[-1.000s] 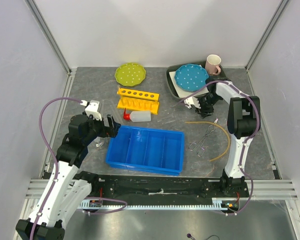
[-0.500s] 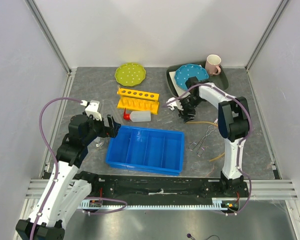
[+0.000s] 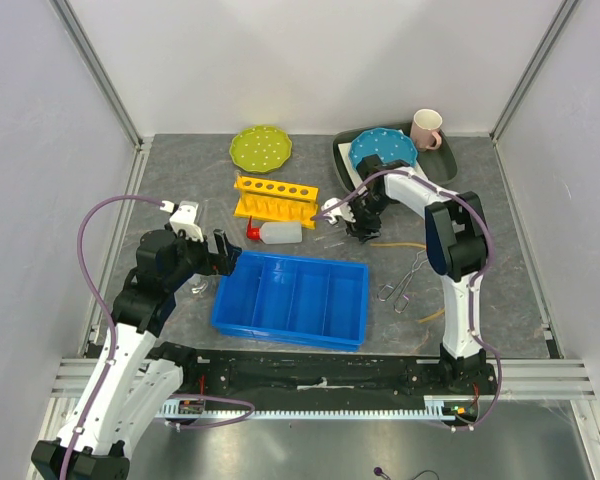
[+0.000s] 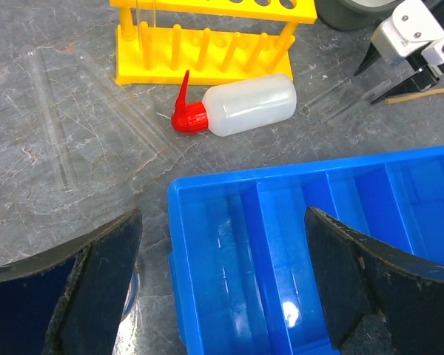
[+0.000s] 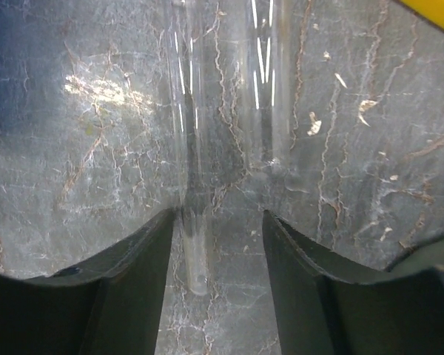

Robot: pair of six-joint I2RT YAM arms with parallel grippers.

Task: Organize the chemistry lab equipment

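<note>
The left gripper (image 4: 222, 222) was held wide open, empty. The right gripper (image 5: 218, 222) was half parted around a clear glass tube (image 5: 194, 259) laid toward 12 o'clock.

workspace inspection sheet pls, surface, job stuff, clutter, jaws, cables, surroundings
surface: grey marbled tabletop, no spills seen
job's things: yellow rack, squeeze bottle lying beside it, tongs, rubber tube and glass tubes loose on top; blue bin empty
clutter: green plate, blue plate, mug at the back
grippers: left gripper jaws wide open over bin's edge; right gripper jaws open astride a glass tube
cables: purple cables loop off each arm
surroundings: white walls, metal frame
</note>
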